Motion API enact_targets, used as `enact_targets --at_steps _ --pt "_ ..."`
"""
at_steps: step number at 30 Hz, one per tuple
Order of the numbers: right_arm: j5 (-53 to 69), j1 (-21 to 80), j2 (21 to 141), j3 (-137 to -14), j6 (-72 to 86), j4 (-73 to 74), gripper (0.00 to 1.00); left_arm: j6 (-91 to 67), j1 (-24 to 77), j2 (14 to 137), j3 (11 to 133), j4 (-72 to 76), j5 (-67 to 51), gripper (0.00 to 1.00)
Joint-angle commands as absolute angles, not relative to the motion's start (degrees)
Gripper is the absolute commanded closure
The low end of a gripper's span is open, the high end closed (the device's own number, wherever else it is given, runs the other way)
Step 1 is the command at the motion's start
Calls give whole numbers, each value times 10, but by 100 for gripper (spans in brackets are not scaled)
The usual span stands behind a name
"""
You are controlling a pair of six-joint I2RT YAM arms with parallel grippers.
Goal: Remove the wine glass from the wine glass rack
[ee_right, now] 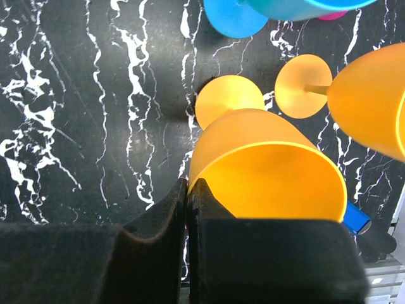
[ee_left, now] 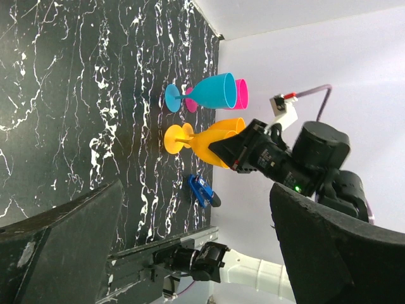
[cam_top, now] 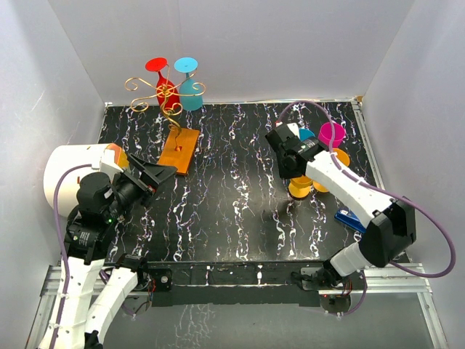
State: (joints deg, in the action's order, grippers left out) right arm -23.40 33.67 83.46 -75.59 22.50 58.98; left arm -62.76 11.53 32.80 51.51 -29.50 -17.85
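Observation:
The wine glass rack (cam_top: pixel 163 91), gold wire on an orange-brown wooden base (cam_top: pixel 179 149), stands at the back left. A red wine glass (cam_top: pixel 161 73) and a blue wine glass (cam_top: pixel 190 86) hang upside down from it. My right gripper (cam_top: pixel 294 173) (ee_right: pixel 188 185) is at the right, shut on the rim of an orange wine glass (ee_right: pixel 266 171) (cam_top: pixel 299 189); the rim wall is pinched between the two fingers. That glass's foot is low over the table. My left gripper (cam_top: pixel 156 174) (ee_left: pixel 196 190) hovers open and empty, near the rack's base.
Beside the held glass stand another orange glass (ee_right: pixel 373 101), a blue glass (ee_left: pixel 215 92) and a magenta glass (cam_top: pixel 332 134). A small blue object (cam_top: pixel 350 218) lies near the right front edge. A white cylinder (cam_top: pixel 65 174) sits at the far left. White walls enclose the table.

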Motion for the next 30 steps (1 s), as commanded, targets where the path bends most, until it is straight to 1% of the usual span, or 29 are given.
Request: enact_targets --at_steps 1,10,14,16,21,24,25,26,28,30 --pt "-202 288 854 -804 183 563 100 -594 116 322 553 -324 -178 1" --pt "-157 246 862 -791 165 534 100 -556 117 330 584 -362 -154 1" --pt "-151 234 861 -788 163 531 90 -552 116 338 590 -363 -155 1" --pt "-152 233 855 -790 163 528 84 -551 116 341 593 -364 -156 1" --pt "-142 232 826 -817 164 521 61 -549 117 347 599 -366 -155 1" --pt "-84 232 786 -829 148 487 47 -545 116 352 601 -366 -152 1" --pt "-52 232 765 -824 140 467 38 -544 117 354 602 -367 -151 1" --pt "-12 232 745 -814 132 440 32 -541 116 358 604 -367 -150 1" --pt "70 232 695 -775 121 375 16 -534 116 366 611 -371 -145 1" --pt "146 233 646 -724 124 308 2 -520 117 379 626 -381 -135 1"
